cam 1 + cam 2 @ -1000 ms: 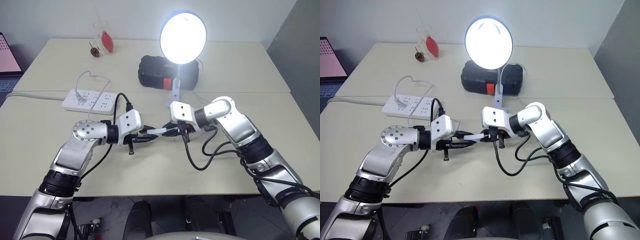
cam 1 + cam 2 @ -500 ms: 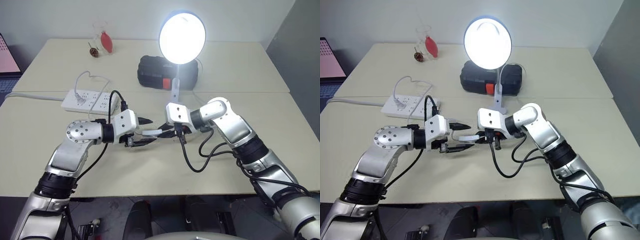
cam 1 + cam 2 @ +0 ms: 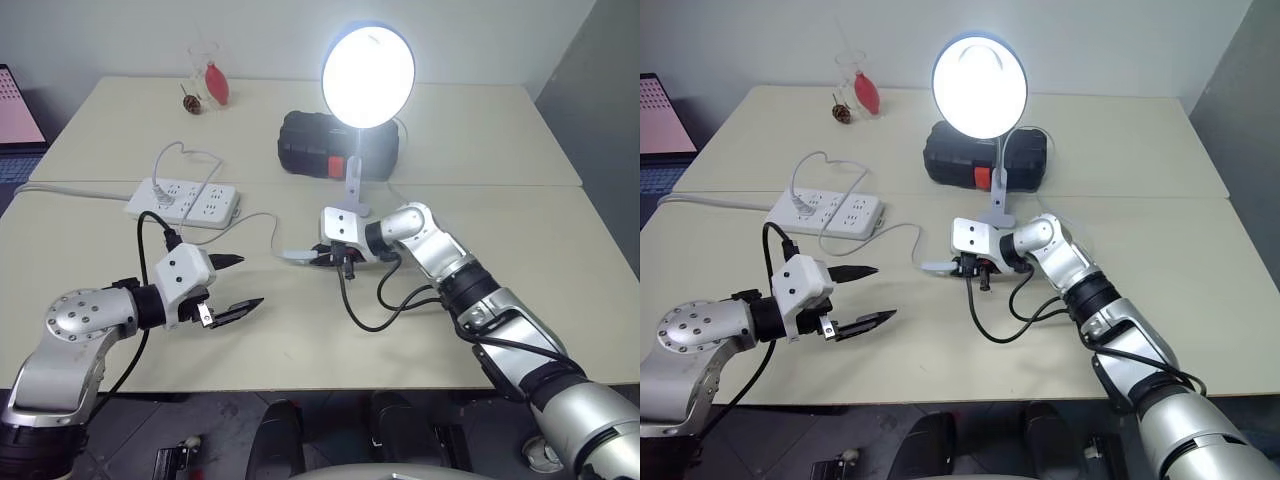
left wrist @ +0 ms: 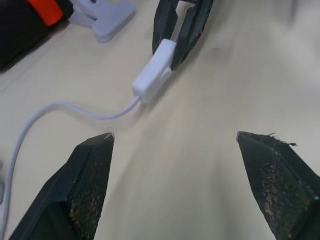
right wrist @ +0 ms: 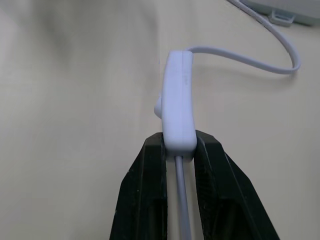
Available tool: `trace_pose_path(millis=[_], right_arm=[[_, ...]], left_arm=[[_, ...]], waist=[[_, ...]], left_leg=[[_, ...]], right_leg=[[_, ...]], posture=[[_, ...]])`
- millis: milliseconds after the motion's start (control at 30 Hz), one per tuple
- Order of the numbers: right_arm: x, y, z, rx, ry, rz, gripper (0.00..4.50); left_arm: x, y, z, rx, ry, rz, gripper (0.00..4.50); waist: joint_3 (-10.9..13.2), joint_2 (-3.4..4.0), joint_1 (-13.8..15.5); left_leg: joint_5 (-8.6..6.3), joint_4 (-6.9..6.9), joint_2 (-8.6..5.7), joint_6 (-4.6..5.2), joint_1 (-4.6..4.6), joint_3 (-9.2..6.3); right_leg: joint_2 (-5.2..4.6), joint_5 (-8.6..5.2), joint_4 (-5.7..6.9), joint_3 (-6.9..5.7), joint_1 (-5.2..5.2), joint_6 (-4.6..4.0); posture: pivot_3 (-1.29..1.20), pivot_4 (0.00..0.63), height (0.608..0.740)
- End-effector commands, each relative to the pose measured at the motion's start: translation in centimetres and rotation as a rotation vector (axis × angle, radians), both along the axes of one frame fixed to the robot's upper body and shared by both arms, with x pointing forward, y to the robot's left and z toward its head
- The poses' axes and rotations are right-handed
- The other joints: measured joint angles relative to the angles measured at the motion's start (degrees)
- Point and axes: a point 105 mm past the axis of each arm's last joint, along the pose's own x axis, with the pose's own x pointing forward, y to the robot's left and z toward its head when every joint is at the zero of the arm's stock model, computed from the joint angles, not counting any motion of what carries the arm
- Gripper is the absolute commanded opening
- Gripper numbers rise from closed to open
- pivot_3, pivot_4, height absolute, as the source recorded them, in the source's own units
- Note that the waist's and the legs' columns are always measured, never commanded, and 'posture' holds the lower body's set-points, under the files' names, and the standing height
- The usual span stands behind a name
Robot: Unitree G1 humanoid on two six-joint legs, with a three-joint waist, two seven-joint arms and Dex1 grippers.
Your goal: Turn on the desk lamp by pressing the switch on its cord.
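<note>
Desk lamp (image 3: 367, 75): lit, shade facing the camera; stands at 12 o'clock from the table (image 3: 300, 340) centre, its white base (image 3: 348, 208) just in front of a black case (image 3: 310, 145).
Switch (image 3: 937, 267): white oblong, held just above the tabletop near the table centre, at about 8 o'clock from the lamp base.
Cord (image 3: 255, 217): thin white cable; runs from the free end of the switch toward 10 o'clock to the power strip (image 3: 183, 200). In the right wrist view a second length leaves the switch between the fingers.
Right gripper (image 3: 962, 267): fingers clamped on the near end of the switch; the far end projects toward 9 o'clock.
Left gripper (image 3: 235, 285): fingers spread wide, nothing between them; hangs over bare table at 8 o'clock from the switch, well apart from it, pointing toward it.
Background items: a clear cup (image 3: 201, 60) with a red object at 11 o'clock, at the far table edge.
</note>
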Motion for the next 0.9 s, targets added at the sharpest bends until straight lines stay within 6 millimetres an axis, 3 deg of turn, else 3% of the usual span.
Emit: trace_pose_path(millis=[33,100,300,433,533,733,900], right_arm=[[0.7,0.7,0.9,0.034,-0.05,-0.008,0.38],[0.8,0.5,0.8,0.032,-0.054,-0.009,1.09],[0.5,-1.2,1.6,0.044,-0.067,0.003,2.45],[-0.1,-3.6,4.8,0.12,-0.151,-0.003,3.41],[-2.3,-5.7,6.3,0.162,-0.182,0.053,4.15],[-7.6,-10.8,6.1,0.152,-0.156,0.085,4.15],[-9.1,-11.8,6.5,0.186,-0.124,0.017,4.15]], left_arm=[[-0.3,0.1,0.9,-0.024,-0.042,0.025,4.07],[-0.5,0.2,0.8,-0.03,-0.037,0.031,4.07],[-0.6,0.8,1.3,-0.064,-0.042,0.068,4.07],[-0.8,2.0,1.9,-0.076,-0.024,0.13,4.07],[-1.2,2.8,2.1,-0.044,-0.017,0.172,4.07],[-2.5,3.8,1.9,0.015,0.013,0.197,4.07],[-3.2,3.7,1.6,0.005,0.044,0.178,4.07]], waist=[[0.0,0.0,0.08],[0.0,0.0,0.08],[0.01,0.01,0.11],[0.01,0.01,0.08],[0.01,0.02,0.12],[0.0,0.0,0.46],[0.02,0.03,0.0]], left_leg=[[0.0,0.0,0.0,0.0,0.0,0.0],[0.0,0.0,-0.01,0.0,0.0,0.03],[0.0,-0.02,-0.01,0.0,-0.01,0.0],[0.0,-0.02,0.0,0.0,0.0,0.0],[0.0,-0.03,0.0,0.0,-0.03,0.0],[-0.01,-0.11,-0.01,-0.01,-0.03,-0.02],[-0.01,-0.09,0.01,-0.01,0.12,0.09]], right_leg=[[-0.01,0.0,-0.01,0.01,0.01,0.0],[-0.02,0.0,-0.03,0.02,0.01,0.0],[-0.02,0.0,-0.02,0.0,0.01,-0.02],[-0.02,0.0,-0.02,0.0,0.01,-0.01],[-0.02,-0.01,-0.04,0.0,0.0,-0.01],[-0.07,-0.12,-0.09,-0.03,0.03,-0.07],[-0.08,-0.21,-0.04,0.06,0.03,-0.28]], posture=[[0.0,0.15,0.74],[0.0,0.15,0.74],[0.0,0.15,0.74],[0.0,0.15,0.74],[0.0,0.15,0.74],[0.0,0.15,0.74],[0.0,0.15,0.74]])
